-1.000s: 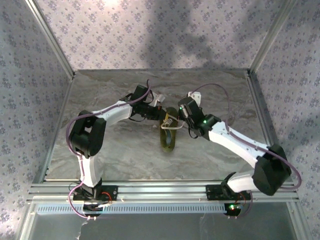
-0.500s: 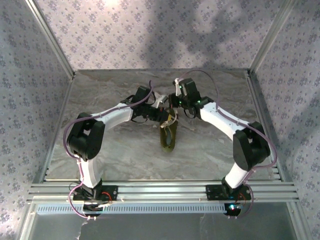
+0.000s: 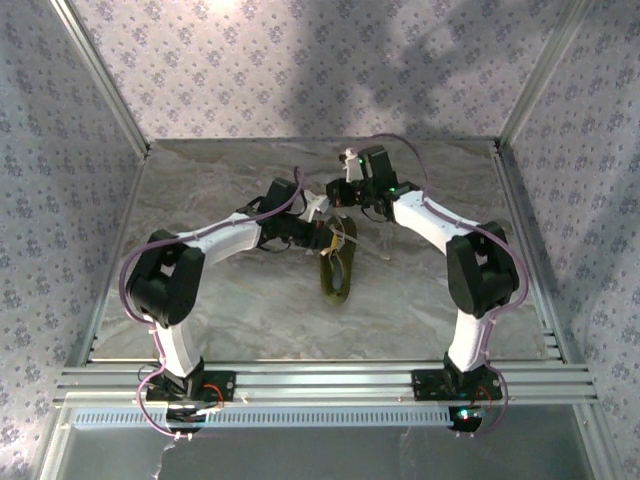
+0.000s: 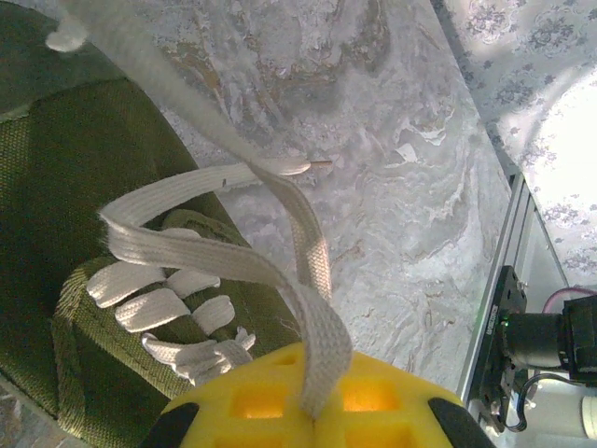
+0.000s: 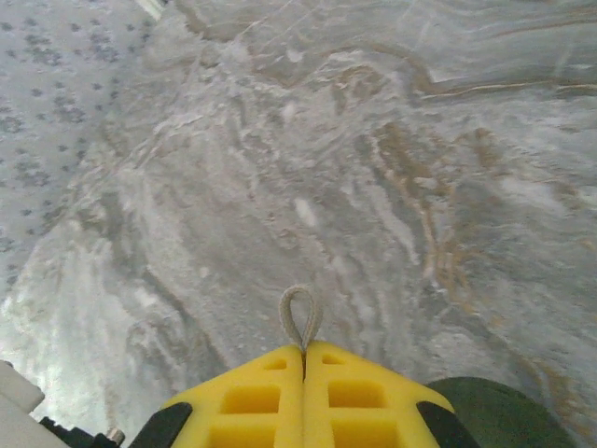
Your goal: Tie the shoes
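Olive shoe (image 3: 337, 272) is lying mid-surface (image 3: 230, 310), its white laces (image 4: 168, 308) crossing at the far end. Left end effector (image 4: 312, 415) is clenching a flat lace strand (image 4: 312, 280) that is running up from the shoe. Right end effector (image 5: 304, 359) is clenching a small lace loop (image 5: 300, 317), hovering just beyond the shoe.

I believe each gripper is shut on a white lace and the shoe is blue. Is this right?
Not quite. The left wrist view shows the shoe is olive green. The left gripper and right gripper are each shut on a white lace.
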Available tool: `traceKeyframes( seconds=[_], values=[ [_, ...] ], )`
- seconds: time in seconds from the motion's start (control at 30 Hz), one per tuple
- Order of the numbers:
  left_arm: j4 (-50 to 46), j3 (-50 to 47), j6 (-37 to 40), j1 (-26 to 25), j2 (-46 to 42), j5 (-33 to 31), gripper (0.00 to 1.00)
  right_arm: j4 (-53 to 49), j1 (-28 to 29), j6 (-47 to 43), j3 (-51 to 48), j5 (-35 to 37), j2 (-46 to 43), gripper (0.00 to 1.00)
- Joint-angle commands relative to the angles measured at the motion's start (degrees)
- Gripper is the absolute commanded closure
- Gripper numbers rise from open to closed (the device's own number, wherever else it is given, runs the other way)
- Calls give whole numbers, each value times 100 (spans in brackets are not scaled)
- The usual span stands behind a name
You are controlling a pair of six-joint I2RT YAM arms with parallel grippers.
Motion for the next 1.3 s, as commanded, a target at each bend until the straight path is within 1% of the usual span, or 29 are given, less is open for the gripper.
traceKeyframes(
  seconds=[0.0, 0.1, 0.2, 0.3, 0.4, 0.43, 0.47, 0.53, 0.6, 0.67, 0.73, 0.83, 0.93, 1.03, 1.1, 1.2, 1.23, 1.27],
  values=[
    [235, -101, 127, -14, -234, -60, 100, 466, 2, 259, 126, -759, 16, 99],
    [257, -152, 131, -23, -235, -69, 100, 791, -4, 402, -17, -1000, -51, 98],
    [284, -182, 131, -19, -243, -78, 100, 1016, -14, 521, -169, -1032, -127, 98],
    [292, -217, 140, -14, -269, -95, 100, 816, -26, 701, -157, -864, -53, 98],
    [301, -244, 140, -4, -296, -101, 100, 173, -31, 853, -52, -632, 182, 98],
    [308, -253, 138, 0, -305, -113, 100, 40, -29, 873, -72, -552, 223, 95],
    [318, -262, 140, 2, -305, -120, 100, -200, -55, 889, -90, -314, 244, 90],
    [323, -255, 132, -3, -305, -122, 100, -591, -168, 901, -183, 309, 127, 71],
    [289, -225, 148, 5, -300, -131, 100, -900, -328, 915, -387, 1197, -189, 50],
    [228, -171, 175, 14, -305, -148, 100, -1076, -451, 806, -567, 1796, -526, 37],
    [112, -100, 263, 27, -305, -178, 100, -1012, -490, 538, -825, 2055, -849, 35],
    [-182, 83, 482, 60, -296, -298, 100, -491, -482, -12, -1458, 1718, -1278, 37],
    [-414, 258, 689, 136, -296, -250, 100, 474, -469, -393, -2324, 1397, -1882, 36],
    [-598, 411, 874, 210, -315, -221, 100, 1386, -456, -526, -3079, 1573, -2541, 31],
    [-676, 527, 960, 261, -305, -169, 100, 1463, -455, -515, -3176, 1966, -2698, 20],
    [-773, 689, 1006, 301, -236, -107, 100, 1125, -464, -1166, -3020, 1822, -2621, 20],
    [-788, 730, 1010, 302, -214, -88, 100, 975, -474, -1301, -2953, 1676, -2595, 20],
    [-781, 760, 1019, 305, -199, -62, 100, 794, -547, -1373, -2859, 1344, -2555, 21]
  ],
)
